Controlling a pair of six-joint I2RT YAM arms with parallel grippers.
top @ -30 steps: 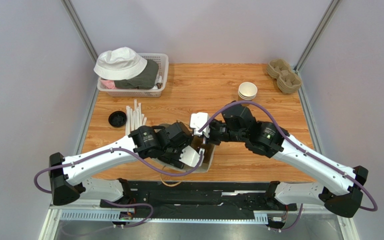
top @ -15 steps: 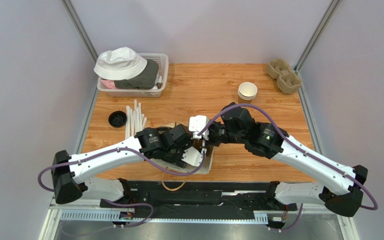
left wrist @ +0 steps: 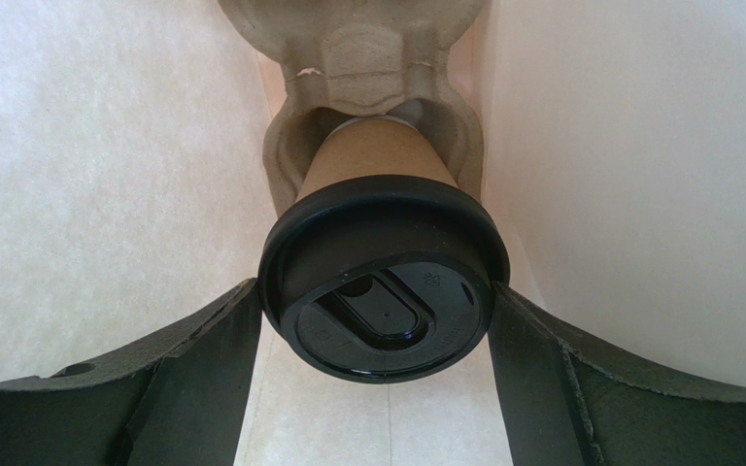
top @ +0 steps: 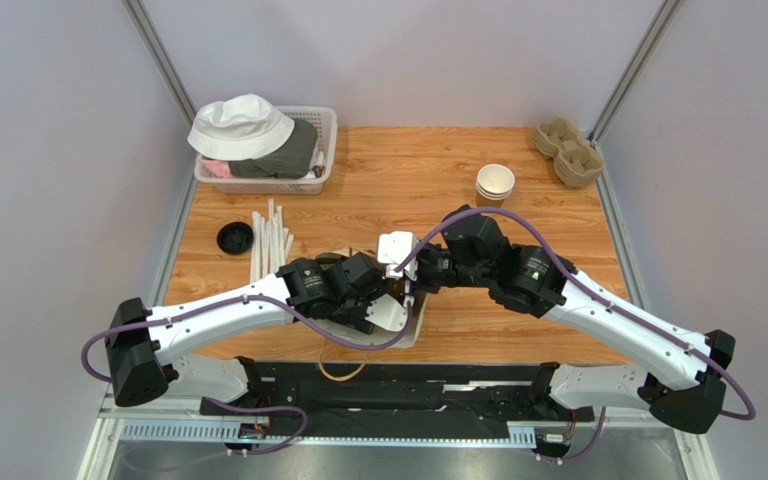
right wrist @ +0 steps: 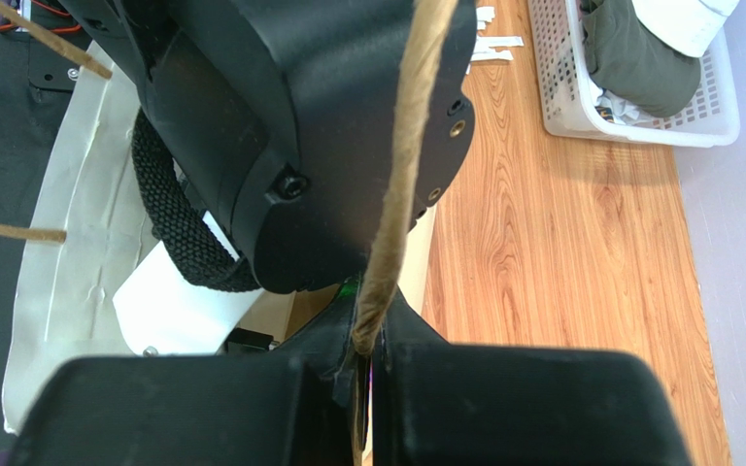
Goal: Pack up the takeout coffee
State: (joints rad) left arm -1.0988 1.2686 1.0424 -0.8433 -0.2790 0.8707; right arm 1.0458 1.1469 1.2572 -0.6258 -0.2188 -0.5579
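Inside the paper bag (left wrist: 76, 146), the takeout coffee (left wrist: 379, 184) is being clasped at its lid (left wrist: 387, 316) by the wide-spread left gripper (left wrist: 372, 291) and seated in the pulp tray (left wrist: 372, 49), best lowered straight, while the bag handle (right wrist: 406, 146) is being pinched by the closed right gripper (right wrist: 365, 349).

Softly, evenly lit from above; faint shadows. Dull sheen on takeout coffee (left wrist: 384, 291) lid; washed pale along bag (left wrist: 95, 146) walls at 9 and 3 o'clock; blurred at 6 o'clock, right wrist.
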